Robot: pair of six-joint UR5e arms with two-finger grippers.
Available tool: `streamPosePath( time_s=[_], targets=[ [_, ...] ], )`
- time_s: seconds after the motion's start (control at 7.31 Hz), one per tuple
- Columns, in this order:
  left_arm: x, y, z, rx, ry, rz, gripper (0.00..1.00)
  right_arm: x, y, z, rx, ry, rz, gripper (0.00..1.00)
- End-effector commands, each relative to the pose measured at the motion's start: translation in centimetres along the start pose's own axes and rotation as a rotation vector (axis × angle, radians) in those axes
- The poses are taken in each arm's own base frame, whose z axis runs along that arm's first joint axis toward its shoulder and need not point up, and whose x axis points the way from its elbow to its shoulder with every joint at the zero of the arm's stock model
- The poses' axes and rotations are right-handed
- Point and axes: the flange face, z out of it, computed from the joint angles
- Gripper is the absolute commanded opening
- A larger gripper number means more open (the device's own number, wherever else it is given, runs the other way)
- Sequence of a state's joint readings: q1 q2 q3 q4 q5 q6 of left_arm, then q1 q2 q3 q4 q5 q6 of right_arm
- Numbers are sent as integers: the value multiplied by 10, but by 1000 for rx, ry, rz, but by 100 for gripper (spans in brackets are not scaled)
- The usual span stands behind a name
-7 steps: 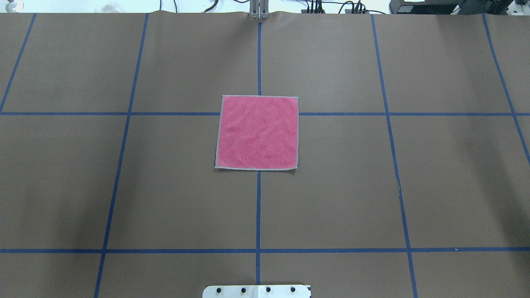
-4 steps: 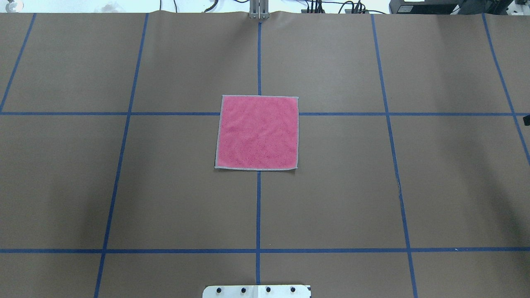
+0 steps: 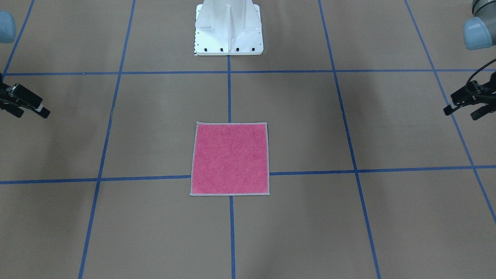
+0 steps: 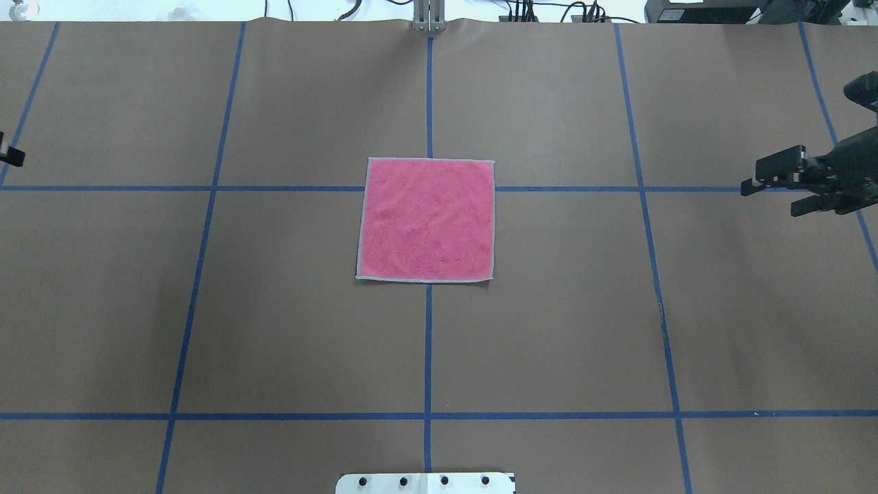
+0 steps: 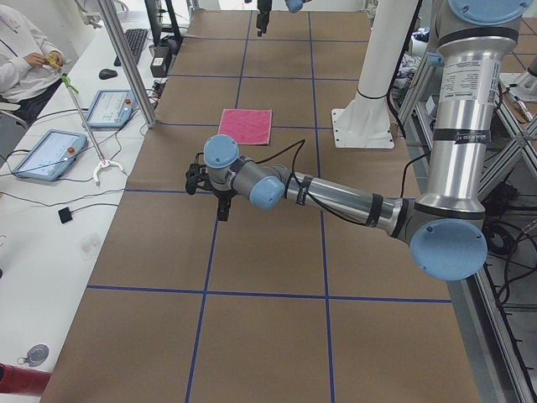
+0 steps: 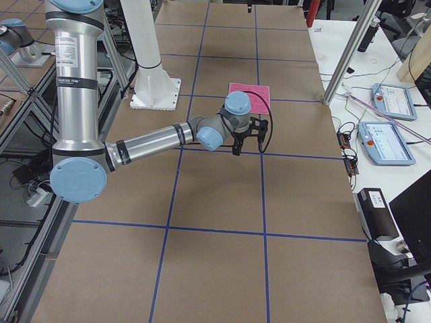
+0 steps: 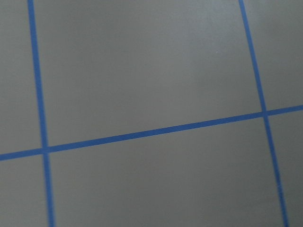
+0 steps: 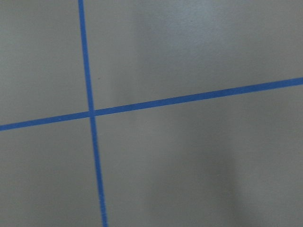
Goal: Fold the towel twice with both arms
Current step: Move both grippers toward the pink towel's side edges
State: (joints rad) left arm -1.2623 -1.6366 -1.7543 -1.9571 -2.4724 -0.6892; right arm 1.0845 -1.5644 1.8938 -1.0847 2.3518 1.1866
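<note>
towel (image 4: 425, 219): lies flat and unfolded, pink face up, at the middle of the brown desk (image 4: 274, 322), over a crossing of blue tape lines (image 4: 428, 343). by the overhead view, right hand (image 4: 772, 199) stands at 3 o'clock of the towel, fingers spread. left hand (image 3: 460, 114) stands at 9 o'clock, fingers spread. both hang well apart from the towel.

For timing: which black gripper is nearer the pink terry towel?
The black right gripper; it reaches further inward toward the pink terry towel than the left gripper.
</note>
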Motion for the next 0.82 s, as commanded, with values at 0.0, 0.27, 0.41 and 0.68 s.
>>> streamPosePath(
  time_s=[0.0,0.27,0.41,0.68],
  targets=[
    [84,5,37,-30,91,-192,100,-80,33,38,39,-32,141,97],
    [150,14,81,-36,80,-249,100,-134,67,69,80,-64,289,97],
    [190,21,102,-30,84,-294,100,-153,87,87,111,-76,332,96],
    [261,45,139,-13,97,-371,100,-185,121,112,119,-108,478,95]
  ],
)
